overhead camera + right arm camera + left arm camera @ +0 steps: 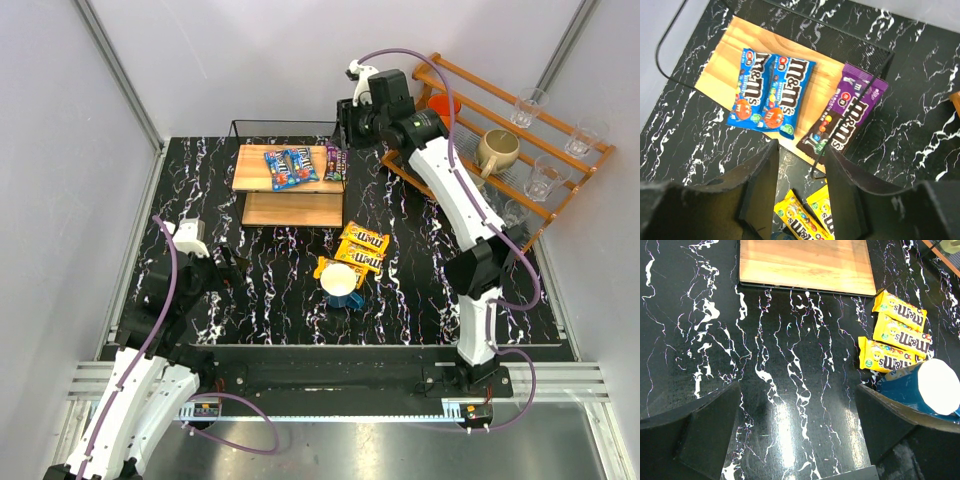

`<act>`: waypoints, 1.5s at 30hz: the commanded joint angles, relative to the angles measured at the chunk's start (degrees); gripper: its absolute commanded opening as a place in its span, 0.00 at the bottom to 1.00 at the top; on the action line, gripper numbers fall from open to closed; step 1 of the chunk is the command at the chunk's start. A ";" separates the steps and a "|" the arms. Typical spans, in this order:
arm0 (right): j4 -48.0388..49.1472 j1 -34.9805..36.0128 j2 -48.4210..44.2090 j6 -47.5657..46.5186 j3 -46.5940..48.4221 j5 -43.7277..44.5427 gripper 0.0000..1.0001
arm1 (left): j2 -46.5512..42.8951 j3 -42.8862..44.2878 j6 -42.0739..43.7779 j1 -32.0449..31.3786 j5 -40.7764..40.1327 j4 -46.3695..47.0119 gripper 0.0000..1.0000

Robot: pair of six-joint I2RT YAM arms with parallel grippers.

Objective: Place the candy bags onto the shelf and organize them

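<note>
The small two-tier shelf (262, 159) stands at the back middle of the table. Two blue candy bags (290, 168) lie side by side on its top board, and a purple bag (336, 162) lies at the board's right edge. They also show in the right wrist view: the blue bags (770, 90) and the purple bag (845, 117). Three yellow bags (360, 250) lie on the table in front of the shelf, and in the left wrist view (900, 332). My right gripper (801, 150) is open and empty, above the shelf's right end (350, 120). My left gripper (797, 400) is open and empty, well above the table at the left (228, 265).
A blue mug (342, 285) with a white inside sits against the nearest yellow bag; it also shows in the left wrist view (925, 387). A reddish-brown slatted rack (470, 85) with a mug, glasses and an orange cup stands at the back right. The shelf's lower board (805, 265) is bare.
</note>
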 commanded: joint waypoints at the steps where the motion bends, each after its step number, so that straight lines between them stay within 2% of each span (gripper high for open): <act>1: 3.36 3.58 -4.31 -2.93 -0.43 4.63 0.49 | -0.39 1.25 0.48 -0.16 0.15 2.96 0.99; 8: 5.12 5.86 -1.87 -1.53 0.71 8.06 0.46 | -0.48 1.34 0.39 -0.25 0.15 3.05 0.99; 10: 1.97 6.83 1.03 -1.00 6.67 10.95 0.45 | -0.48 1.25 0.48 -0.16 0.15 3.05 0.99; 11: 0.04 7.53 5.31 -0.13 9.91 13.14 0.44 | -0.48 1.34 0.48 -0.16 0.15 3.05 0.99; 12: -4.50 7.71 7.79 0.49 17.43 16.38 0.45 | -0.48 1.26 0.39 -0.16 0.06 3.05 0.99; 15: -11.20 7.98 16.41 2.16 30.02 20.52 0.47 | -0.65 1.25 0.39 -0.16 0.14 3.04 0.99; 17: -11.23 8.16 17.74 2.17 29.90 22.38 0.46 | -0.65 1.25 0.39 -0.16 0.23 3.13 0.99; 23: -1.22 8.24 9.68 2.43 10.52 27.22 0.47 | -0.30 1.34 0.48 -0.16 0.67 3.13 0.99; 28: 12.04 8.24 0.55 0.06 0.03 21.87 0.48 | -0.57 1.25 0.39 -0.16 0.50 3.13 0.99; 33: 27.34 8.24 -9.73 -0.12 -16.05 18.61 0.50 | -0.74 1.25 0.39 -0.16 0.41 3.22 0.99; 35: 33.21 8.24 -12.74 0.06 -23.08 20.27 0.50 | -0.74 1.34 0.39 -0.16 0.41 3.22 0.99; 38: 35.70 7.89 -17.22 1.72 -29.33 27.73 0.48 | -0.57 1.25 0.39 -0.16 0.50 3.22 0.99; 40: 35.45 7.11 -19.60 3.92 -32.92 32.29 0.45 | -0.48 1.25 0.39 -0.16 0.50 3.22 0.99; 45: 35.18 0.70 -24.17 14.18 -41.28 32.15 0.22 | -0.30 1.25 0.48 -0.16 0.67 3.31 0.99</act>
